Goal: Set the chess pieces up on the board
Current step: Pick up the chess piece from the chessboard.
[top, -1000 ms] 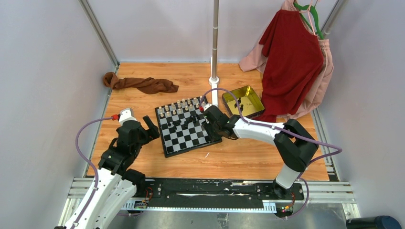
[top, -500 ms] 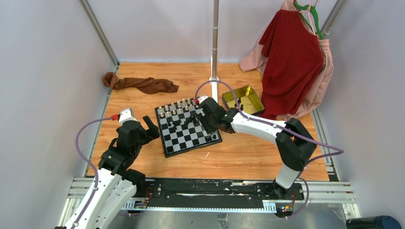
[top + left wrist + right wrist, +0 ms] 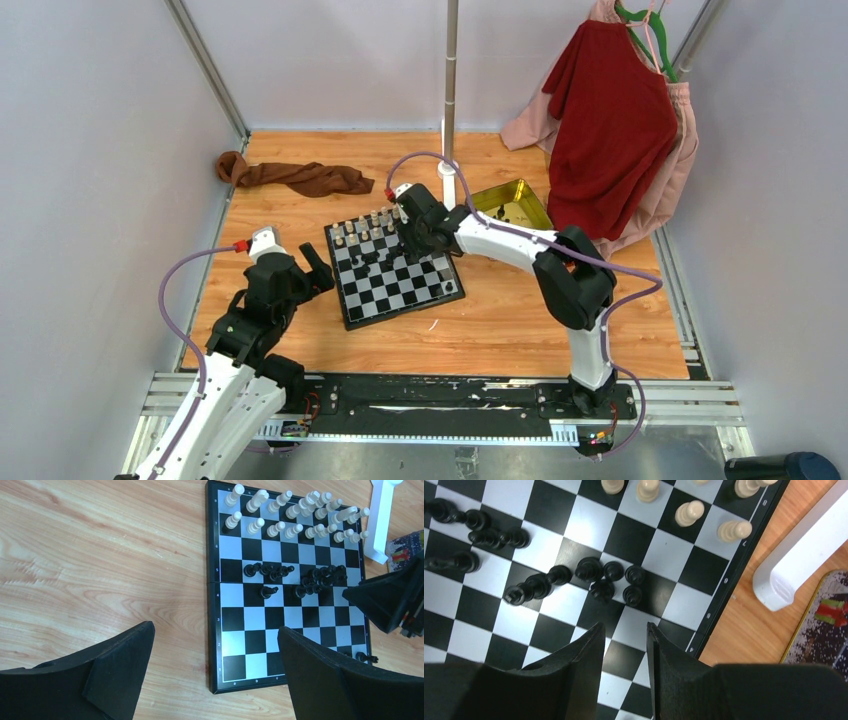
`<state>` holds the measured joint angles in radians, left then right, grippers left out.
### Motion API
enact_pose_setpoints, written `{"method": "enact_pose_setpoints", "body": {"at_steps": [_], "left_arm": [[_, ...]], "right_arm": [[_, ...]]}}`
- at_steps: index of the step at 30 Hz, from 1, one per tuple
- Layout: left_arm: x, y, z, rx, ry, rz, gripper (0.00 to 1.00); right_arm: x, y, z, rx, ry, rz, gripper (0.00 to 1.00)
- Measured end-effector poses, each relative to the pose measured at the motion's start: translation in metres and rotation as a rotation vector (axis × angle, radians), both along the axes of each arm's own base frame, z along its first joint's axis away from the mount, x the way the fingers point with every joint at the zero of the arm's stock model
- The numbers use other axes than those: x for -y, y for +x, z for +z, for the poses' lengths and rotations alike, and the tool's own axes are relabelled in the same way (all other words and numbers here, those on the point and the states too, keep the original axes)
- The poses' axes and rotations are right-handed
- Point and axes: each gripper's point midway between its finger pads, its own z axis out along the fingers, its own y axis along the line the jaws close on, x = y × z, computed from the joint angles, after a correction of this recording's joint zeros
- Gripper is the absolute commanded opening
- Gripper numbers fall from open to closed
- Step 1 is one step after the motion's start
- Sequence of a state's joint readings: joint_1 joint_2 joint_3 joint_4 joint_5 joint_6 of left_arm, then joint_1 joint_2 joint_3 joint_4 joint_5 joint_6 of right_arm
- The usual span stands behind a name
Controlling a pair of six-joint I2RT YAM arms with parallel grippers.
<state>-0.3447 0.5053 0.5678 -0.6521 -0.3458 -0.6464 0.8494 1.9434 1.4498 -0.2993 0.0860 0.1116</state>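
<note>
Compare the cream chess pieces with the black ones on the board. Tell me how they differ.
The cream pieces are pale; the black pieces are dark. The cream pieces stand upright in two tidy rows along one edge of the board; the black pieces bunch loosely around its middle, several apparently toppled. Both sets are tiny and sit on the board.

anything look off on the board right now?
Yes. The black pieces are bunched around the middle of the board, several tipped on their sides and touching, not one per square. One lone black piece sits by the board's near right corner. The cream pieces stand in two tidy rows at the far edge.
</note>
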Motion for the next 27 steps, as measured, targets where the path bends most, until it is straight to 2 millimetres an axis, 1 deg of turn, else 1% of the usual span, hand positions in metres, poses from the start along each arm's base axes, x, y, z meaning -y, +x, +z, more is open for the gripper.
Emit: {"method": "enact_pose_setpoints", "body": {"at_steps": [5, 8, 12, 19, 23, 24, 27], "left_arm": [[0.000, 0.000, 0.000, -0.001, -0.001, -0.002, 1.00], [0.001, 0.000, 0.000, -0.001, -0.001, -0.003, 1.00], [0.001, 0.000, -0.001, -0.006, -0.001, -0.005, 1.00], [0.001, 0.000, -0.003, -0.017, 0.003, -0.006, 1.00], [0.001, 0.000, -0.004, -0.018, 0.003, -0.006, 1.00], [0.001, 0.000, -0.004, -0.019, 0.003, -0.006, 1.00], [0.001, 0.001, -0.004, -0.020, 0.004, -0.006, 1.00]], "right_arm": [[-0.002, 0.015, -0.007, -0.011, 0.004, -0.010, 0.40], [-0.003, 0.020, -0.009, -0.018, 0.010, -0.010, 0.38], [-0.002, 0.023, -0.011, -0.026, 0.012, -0.013, 0.37], [-0.008, 0.027, -0.014, -0.037, 0.025, 0.001, 0.33], [-0.011, 0.027, -0.019, -0.051, 0.027, 0.015, 0.31], [-0.011, 0.027, -0.021, -0.055, 0.024, 0.017, 0.28], [-0.010, 0.025, -0.025, -0.065, 0.018, 0.025, 0.12]]}}
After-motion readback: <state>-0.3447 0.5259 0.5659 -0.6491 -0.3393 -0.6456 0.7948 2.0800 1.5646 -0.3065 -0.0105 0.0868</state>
